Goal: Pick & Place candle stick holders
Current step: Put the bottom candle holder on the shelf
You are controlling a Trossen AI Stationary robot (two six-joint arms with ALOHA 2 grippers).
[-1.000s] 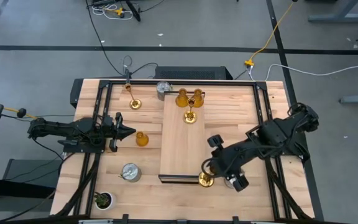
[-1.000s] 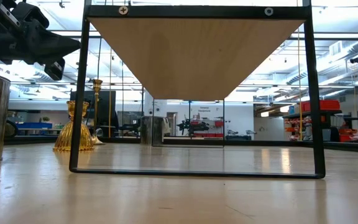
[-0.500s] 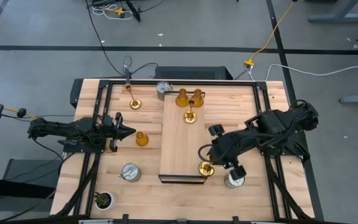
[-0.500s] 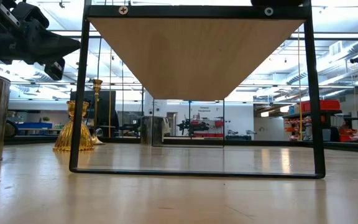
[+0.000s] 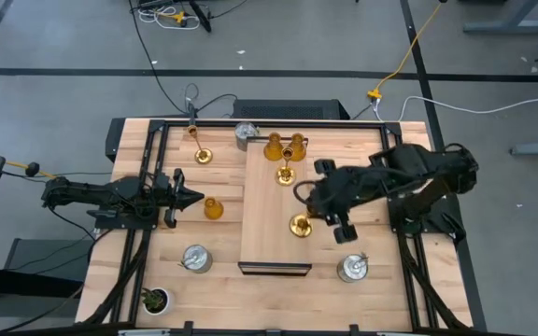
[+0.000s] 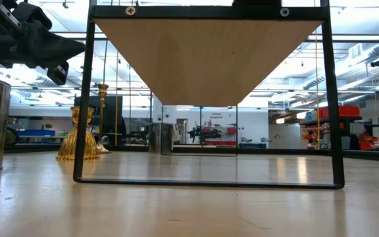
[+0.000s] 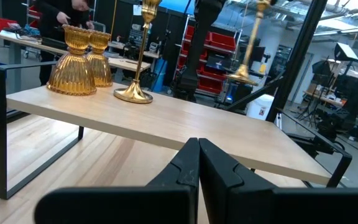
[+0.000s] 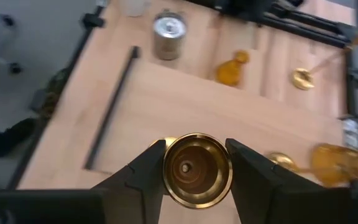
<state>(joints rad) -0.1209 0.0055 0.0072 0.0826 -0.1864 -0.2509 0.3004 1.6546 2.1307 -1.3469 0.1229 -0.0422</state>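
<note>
Over the raised wood shelf [image 5: 274, 210] at mid-table, the right gripper [image 8: 196, 163] pinches a gold holder [image 5: 300, 224] by its cup, base just above the board's right half; further back on the board stand two amber holders [image 5: 284, 147] and another gold one [image 5: 287, 174]. Left gripper [image 5: 194, 197], fingers pressed together w/ nothing in them, waits by a third amber holder [image 5: 213, 208] on the tabletop. Silver holders [image 5: 195, 259] sit on either side of the shelf's front edge, a plant [image 5: 154, 301] at the front-left corner; wood-slat table [image 5: 362, 154], black frame, workshop shelving beyond.
</note>
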